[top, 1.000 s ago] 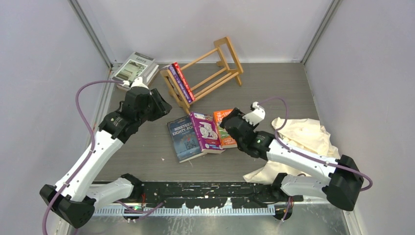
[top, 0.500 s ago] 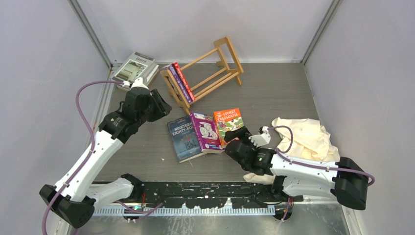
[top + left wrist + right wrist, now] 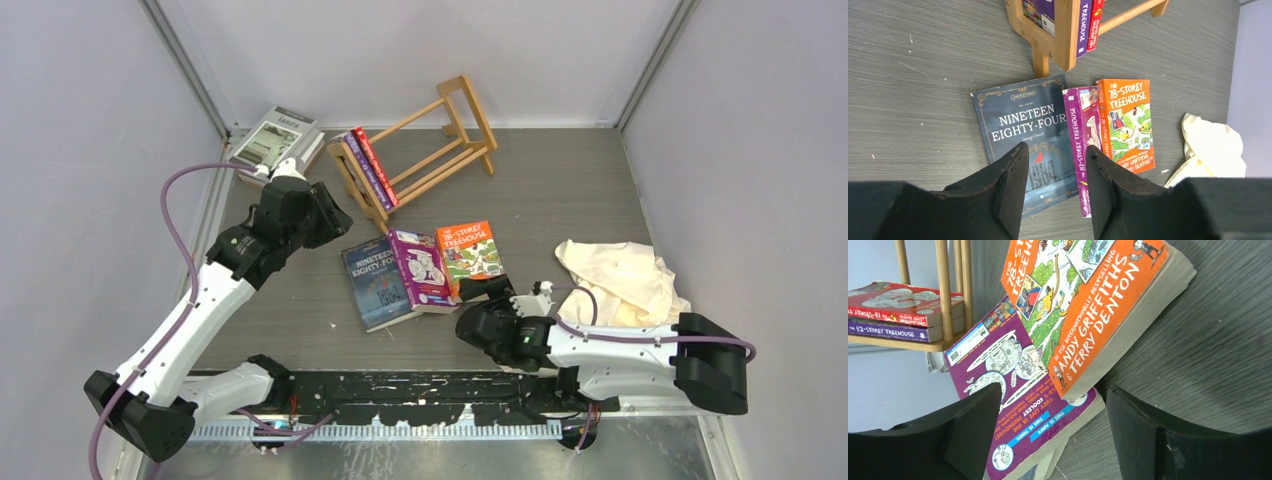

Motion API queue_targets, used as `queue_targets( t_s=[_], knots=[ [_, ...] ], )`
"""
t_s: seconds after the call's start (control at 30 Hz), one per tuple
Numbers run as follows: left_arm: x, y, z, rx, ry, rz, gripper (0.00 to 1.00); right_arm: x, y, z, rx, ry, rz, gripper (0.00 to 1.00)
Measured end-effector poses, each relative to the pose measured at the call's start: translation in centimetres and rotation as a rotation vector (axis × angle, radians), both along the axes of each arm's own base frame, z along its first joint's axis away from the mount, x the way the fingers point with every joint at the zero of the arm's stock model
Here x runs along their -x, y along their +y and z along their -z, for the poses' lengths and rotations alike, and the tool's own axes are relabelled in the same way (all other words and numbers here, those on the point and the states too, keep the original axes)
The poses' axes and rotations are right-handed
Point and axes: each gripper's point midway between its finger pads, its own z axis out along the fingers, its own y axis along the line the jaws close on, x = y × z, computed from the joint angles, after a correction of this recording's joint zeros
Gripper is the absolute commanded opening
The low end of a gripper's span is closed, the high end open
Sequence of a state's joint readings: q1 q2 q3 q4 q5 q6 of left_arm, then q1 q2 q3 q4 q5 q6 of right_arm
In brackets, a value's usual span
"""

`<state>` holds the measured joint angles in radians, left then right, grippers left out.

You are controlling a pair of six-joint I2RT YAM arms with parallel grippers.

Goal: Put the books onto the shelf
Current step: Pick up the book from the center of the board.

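Now we start at the left gripper (image 3: pixel 1055 150): its two black, matte, wedge-shaped fingers stand apart with nothing between them, hanging over the flat books. Our right gripper (image 3: pixel 1053 390) sits low by the near edge of the tabletop (image 3: pixel 560 190), its blunt dark fingers spread wide. The near corner of the orange book (image 3: pixel 1088 305) shows in the gap, and we see neither finger touching it.

Beyond the fingers, three paperbacks lie side by side around the middle of the tabletop. The dark blue book (image 3: pixel 1023 130) has a smooth cover with a thin gilt border and lies flat on the left. The purple book (image 3: pixel 1083 140) rests partly on the blue one's right edge, tilted so that its spine faces left. The orange book, glossy with cartoon art and thick cream page edges, touches the purple one on the right and appears to overlap it.

Farther out, the shelf (image 3: pixel 1067 30) stands askew towards the far edge. It is pale wood, with slim round slats between open rectangular end frames. Two paperbacks (image 3: pixel 370 165), one with a purple spine and one with a red, stand packed against its left end frame.

In the far left corner lies a stack of larger grey and white books (image 3: pixel 275 137). A crumpled cream cloth (image 3: pixel 625 280) is heaped by the right edge. The tabletop itself is grey with fine wood grain.
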<state>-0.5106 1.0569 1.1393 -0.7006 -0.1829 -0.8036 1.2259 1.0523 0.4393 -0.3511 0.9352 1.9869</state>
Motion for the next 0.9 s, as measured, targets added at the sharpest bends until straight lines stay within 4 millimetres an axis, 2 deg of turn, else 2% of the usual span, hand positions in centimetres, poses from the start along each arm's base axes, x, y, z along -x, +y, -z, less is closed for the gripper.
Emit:
queue_targets(
  t_s=[0.37, 0.9],
  knots=[
    [0.0, 0.0, 0.0, -0.004, 0.000, 0.002, 0.47, 0.3, -0.5, 2.9, 0.006, 0.005, 0.029, 0.81],
    [-0.6, -0.2, 1.1, -0.033, 0.022, 0.014, 0.47, -0.2, -0.6, 4.6, 0.005, -0.031, 0.049, 0.82]
  ],
)
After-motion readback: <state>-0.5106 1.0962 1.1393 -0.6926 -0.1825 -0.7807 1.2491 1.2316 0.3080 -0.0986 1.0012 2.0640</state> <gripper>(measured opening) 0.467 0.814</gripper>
